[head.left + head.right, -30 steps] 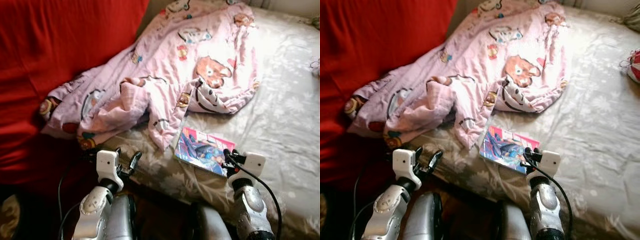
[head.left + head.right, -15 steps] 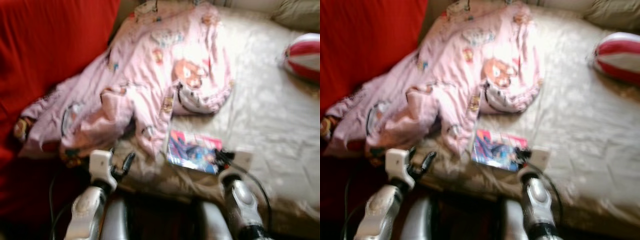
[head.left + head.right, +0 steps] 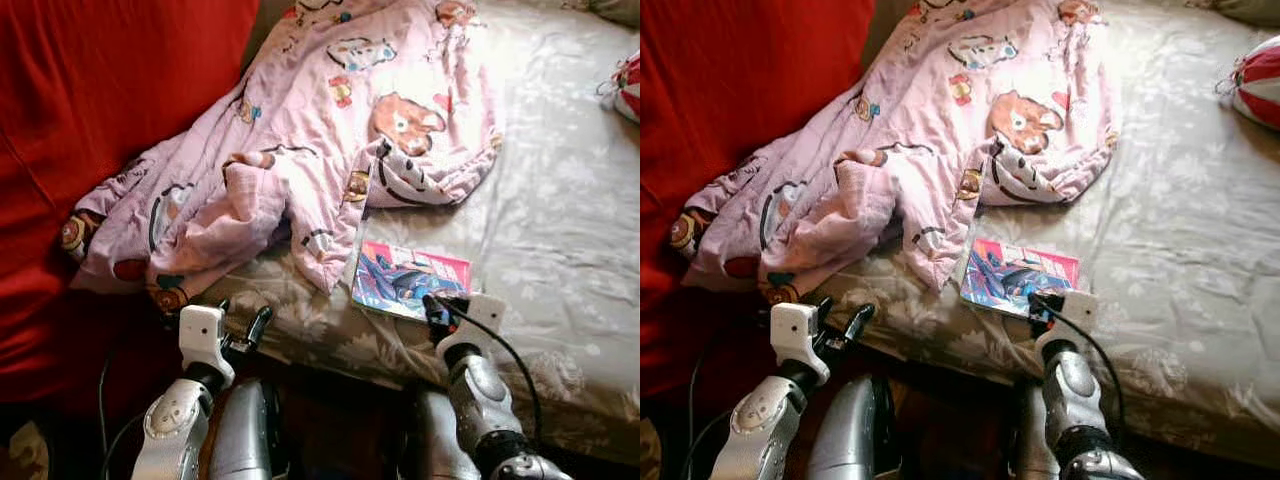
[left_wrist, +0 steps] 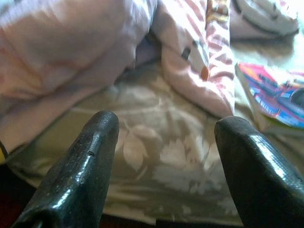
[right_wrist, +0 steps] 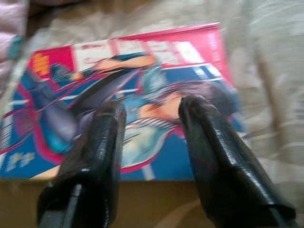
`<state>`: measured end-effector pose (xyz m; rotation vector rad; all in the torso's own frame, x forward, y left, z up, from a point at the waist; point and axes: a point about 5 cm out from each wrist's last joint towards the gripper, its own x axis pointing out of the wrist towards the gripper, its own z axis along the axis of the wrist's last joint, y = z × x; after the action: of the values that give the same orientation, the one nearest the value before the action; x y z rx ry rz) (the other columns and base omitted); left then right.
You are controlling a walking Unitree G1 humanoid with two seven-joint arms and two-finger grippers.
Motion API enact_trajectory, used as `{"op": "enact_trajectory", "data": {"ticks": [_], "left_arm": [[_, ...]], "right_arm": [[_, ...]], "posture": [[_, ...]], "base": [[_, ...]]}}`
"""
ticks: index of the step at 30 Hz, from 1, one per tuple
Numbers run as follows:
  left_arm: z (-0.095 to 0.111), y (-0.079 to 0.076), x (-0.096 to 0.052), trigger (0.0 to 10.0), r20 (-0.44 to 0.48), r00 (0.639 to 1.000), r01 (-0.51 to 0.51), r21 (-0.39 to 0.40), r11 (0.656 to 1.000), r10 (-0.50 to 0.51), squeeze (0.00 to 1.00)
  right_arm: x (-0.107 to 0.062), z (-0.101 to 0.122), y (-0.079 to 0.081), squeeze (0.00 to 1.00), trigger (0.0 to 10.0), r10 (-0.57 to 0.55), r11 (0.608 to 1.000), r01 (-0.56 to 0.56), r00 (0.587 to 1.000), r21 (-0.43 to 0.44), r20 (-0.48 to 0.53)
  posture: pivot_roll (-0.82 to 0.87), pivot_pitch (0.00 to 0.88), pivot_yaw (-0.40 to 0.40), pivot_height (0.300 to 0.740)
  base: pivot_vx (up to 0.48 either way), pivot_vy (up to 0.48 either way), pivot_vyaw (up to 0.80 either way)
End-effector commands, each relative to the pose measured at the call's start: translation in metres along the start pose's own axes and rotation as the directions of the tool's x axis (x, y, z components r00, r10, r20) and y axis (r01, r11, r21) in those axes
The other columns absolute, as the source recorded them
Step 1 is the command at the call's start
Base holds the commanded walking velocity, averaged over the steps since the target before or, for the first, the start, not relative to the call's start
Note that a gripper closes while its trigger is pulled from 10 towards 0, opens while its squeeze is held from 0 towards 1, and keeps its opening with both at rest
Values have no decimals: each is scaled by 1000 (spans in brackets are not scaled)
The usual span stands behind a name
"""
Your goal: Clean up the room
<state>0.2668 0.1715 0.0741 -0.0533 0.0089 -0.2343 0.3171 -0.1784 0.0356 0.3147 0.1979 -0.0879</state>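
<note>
A pink and blue comic book (image 3: pixel 410 280) lies flat on the bed's grey floral sheet (image 3: pixel 560 230), near the front edge. My right gripper (image 3: pixel 432 305) is at the book's near edge. In the right wrist view it (image 5: pixel 152 107) is open, and its fingers (image 5: pixel 102 142) hover over the cover (image 5: pixel 142 76) with nothing held. A crumpled pink cartoon-print blanket (image 3: pixel 330 130) sprawls across the bed's left half. My left gripper (image 3: pixel 243 325) is open at the bed's front edge, just below the blanket's lower folds (image 4: pixel 190 61).
A red fabric surface (image 3: pixel 100 100) rises along the left side. A red and white striped ball-like object (image 3: pixel 1258 82) sits at the far right of the bed. The right half of the sheet is bare. Dark floor lies below the bed's front edge.
The camera swung and blurred, then settled with the bed shifted slightly. My right gripper now sits a little further left along the book's near edge. The left gripper stays open.
</note>
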Motion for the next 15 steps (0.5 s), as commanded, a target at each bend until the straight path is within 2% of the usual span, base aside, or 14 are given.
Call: {"op": "enact_trajectory", "data": {"ticks": [1, 6, 14, 15], "left_arm": [[-2, 4, -8, 10000, -26, 1000, -10, 5, 1000, 10, 0], [-2, 7, -13, 10000, -40, 999, -9, 13, 1000, 10, 0], [-4, 8, -16, 10000, -57, 998, -10, 19, 1000, 12, 0], [-4, 9, -16, 10000, -59, 998, -11, 20, 1000, 12, 0]], "right_arm": [[0, 3, -7, 1000, 10000, -48, 998, 47, 998, 39, 33], [2, 15, -12, 1000, 10000, -82, 994, 75, 992, 73, 96], [-2, 9, -10, 1000, 10000, -63, 993, 52, 991, 102, 114], [-3, 9, -9, 957, 10000, -59, 994, 47, 992, 100, 115]], "posture": [[131, 317, 61, 575], [134, 330, 73, 575], [143, 339, 82, 575], [147, 342, 89, 575]], "base": [[0, 0, 0], [0, 0, 0], [0, 0, 0], [0, 0, 0]]}}
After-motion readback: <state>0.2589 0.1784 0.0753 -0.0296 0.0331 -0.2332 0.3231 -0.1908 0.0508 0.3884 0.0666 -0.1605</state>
